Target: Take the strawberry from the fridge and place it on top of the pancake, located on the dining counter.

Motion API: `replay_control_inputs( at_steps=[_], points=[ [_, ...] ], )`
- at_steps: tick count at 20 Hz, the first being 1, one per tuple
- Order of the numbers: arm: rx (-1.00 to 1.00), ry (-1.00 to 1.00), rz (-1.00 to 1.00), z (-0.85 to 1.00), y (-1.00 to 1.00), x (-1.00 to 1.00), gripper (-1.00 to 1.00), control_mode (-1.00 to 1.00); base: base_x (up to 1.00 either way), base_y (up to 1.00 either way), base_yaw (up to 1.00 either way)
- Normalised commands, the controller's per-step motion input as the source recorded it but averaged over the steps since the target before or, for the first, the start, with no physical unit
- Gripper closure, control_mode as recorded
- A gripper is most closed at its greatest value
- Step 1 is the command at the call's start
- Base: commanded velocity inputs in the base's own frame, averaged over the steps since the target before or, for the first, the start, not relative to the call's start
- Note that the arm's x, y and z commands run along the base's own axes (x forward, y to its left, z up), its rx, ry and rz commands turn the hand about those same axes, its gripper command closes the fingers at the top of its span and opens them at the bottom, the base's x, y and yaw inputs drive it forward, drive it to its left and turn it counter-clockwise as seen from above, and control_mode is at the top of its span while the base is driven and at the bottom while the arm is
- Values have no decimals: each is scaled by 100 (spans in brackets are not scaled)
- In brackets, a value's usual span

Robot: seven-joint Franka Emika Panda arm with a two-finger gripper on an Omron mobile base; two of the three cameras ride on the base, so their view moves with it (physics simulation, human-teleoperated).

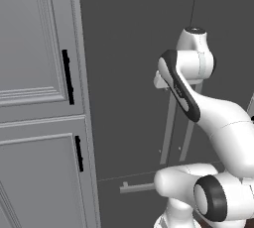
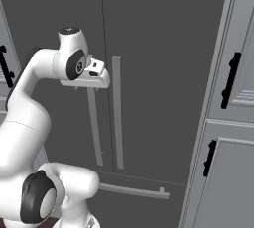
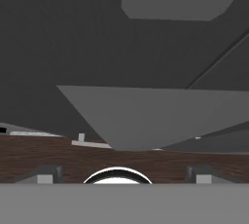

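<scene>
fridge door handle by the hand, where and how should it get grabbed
Grip the left vertical bar handle just below the pincer, which is open. The bar is slim, upright and stands off the closed fridge door, so come straight at the door front with one finger on each side of the bar. This is a judgement.

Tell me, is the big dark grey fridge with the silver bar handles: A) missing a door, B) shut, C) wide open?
B: both doors of the dark grey fridge lie flat and flush, with only a thin seam between them, and its slim silver bar handles stand side by side.
</scene>
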Motion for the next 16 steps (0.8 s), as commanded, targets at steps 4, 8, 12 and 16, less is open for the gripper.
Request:
replay_control_inputs(
  at_steps=[4, 8, 12, 16],
  points=[
    [0, 0, 0, 0, 0, 0, -100, -100, 0, 0, 0],
    [0, 0, 0, 0, 0, 0, -100, -100, 0, 0, 0],
    [0, 0, 0, 0, 0, 0, -100, -100, 0, 0, 0],
    [0, 0, 0, 0, 0, 0, -100, -100, 0, 0, 0]
  ],
)
